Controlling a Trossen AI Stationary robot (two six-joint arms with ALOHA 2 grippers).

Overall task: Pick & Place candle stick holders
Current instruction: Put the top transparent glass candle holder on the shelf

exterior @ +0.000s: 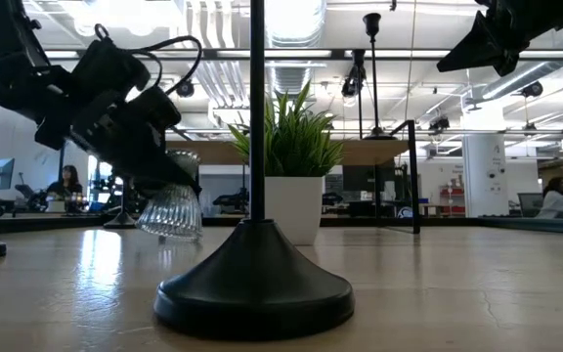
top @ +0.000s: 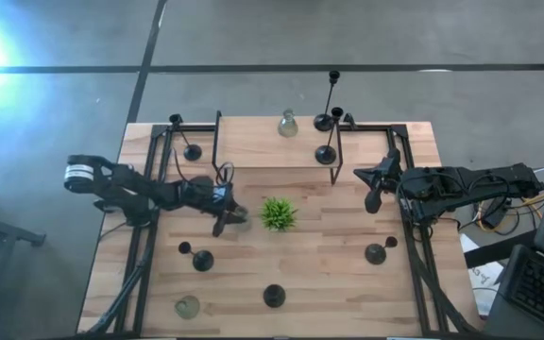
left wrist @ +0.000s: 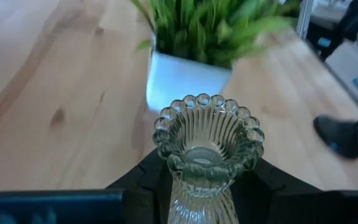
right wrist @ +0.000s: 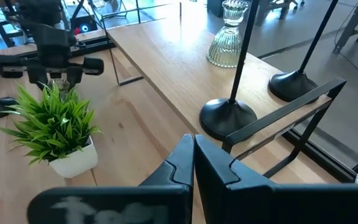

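My left gripper (top: pixel 227 215) is at the table's middle, just left of the small green plant (top: pixel 278 213), shut on a clear ribbed glass candle holder (left wrist: pixel 207 140). It also shows in the low view (exterior: pixel 172 207). My right gripper (top: pixel 374 196) is shut and empty, raised at the right, near the black frame. Several black holders stand on their round bases around the table: a tall one (top: pixel 327 118) and one (top: pixel 326 154) at the far edge, others (top: pixel 201 260) (top: pixel 274 296) (top: pixel 376 252) nearer. Two more glass holders stand at the far edge (top: pixel 288 124) and the near left (top: pixel 188 306). My left gripper pinches the glass holder's narrow waist (left wrist: pixel 199 190) between its two fingers (left wrist: pixel 143 180). The beaded rim (left wrist: pixel 209 102) points up. The fingers slant down toward the table's right. The holder is tilted, wide end low over the wood; I cannot tell whether it touches.
A black metal frame (top: pixel 217 142) stands across the far half of the table, with posts (top: pixel 336 142) beside the far holders. The plant's white pot (left wrist: pixel 182 78) is close ahead of the held glass. Bare wood lies between the plant and my right gripper.
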